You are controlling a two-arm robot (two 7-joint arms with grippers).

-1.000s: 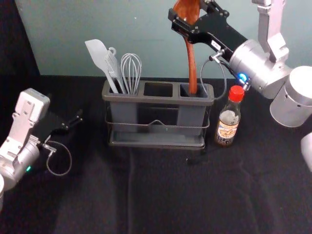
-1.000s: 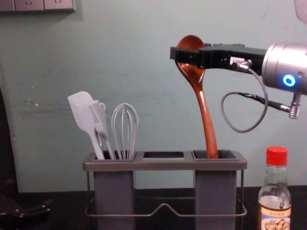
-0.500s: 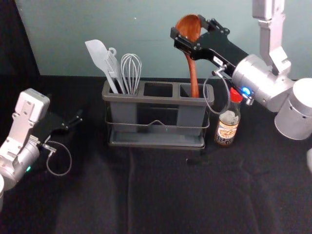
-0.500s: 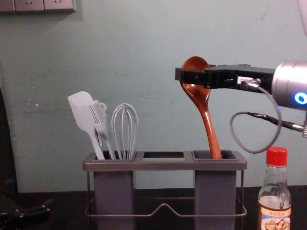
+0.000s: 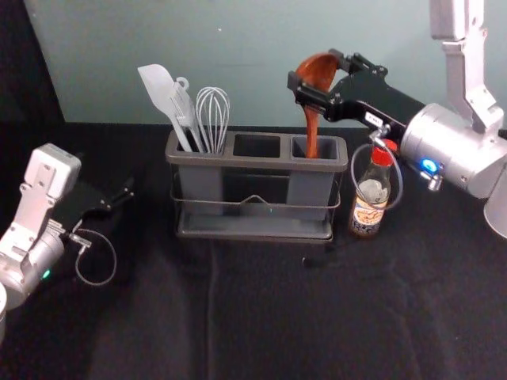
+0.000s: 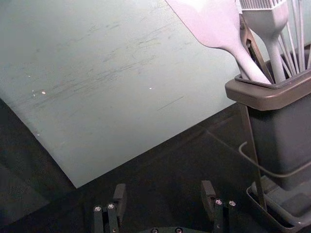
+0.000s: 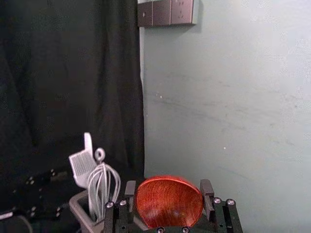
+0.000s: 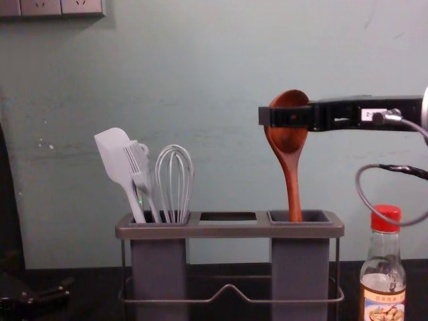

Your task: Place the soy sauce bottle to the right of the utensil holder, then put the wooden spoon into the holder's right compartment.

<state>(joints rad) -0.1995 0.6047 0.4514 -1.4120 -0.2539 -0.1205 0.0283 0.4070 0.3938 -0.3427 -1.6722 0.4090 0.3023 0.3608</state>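
My right gripper (image 5: pixel 317 75) is shut on the bowl of the wooden spoon (image 5: pixel 312 127), above the utensil holder (image 5: pixel 230 160). In the right wrist view, my right gripper (image 7: pixel 167 194) has the red-brown bowl (image 7: pixel 169 201) between its fingers. The handle (image 8: pixel 292 190) hangs nearly upright, its lower end inside the holder's right compartment (image 8: pixel 321 216). The red-capped soy sauce bottle (image 5: pixel 369 207) stands upright just right of the holder, partly behind the arm's cable. My left gripper (image 5: pixel 123 196) is parked at the left; its fingers stand apart with nothing between them in the left wrist view (image 6: pixel 163 196).
A grey spatula (image 8: pixel 115 157), a brush (image 8: pixel 139 167) and a whisk (image 8: pixel 175 180) stand in the holder's left compartment. The middle compartment (image 5: pixel 257 146) lies between the two end ones. A wall (image 5: pixel 238 47) rises behind the black-covered table (image 5: pixel 261 309).
My right gripper has come down and shifted right with the spoon. The handle has sunk deeper into the right compartment and stands straighter. The left arm and the bottle have not moved.
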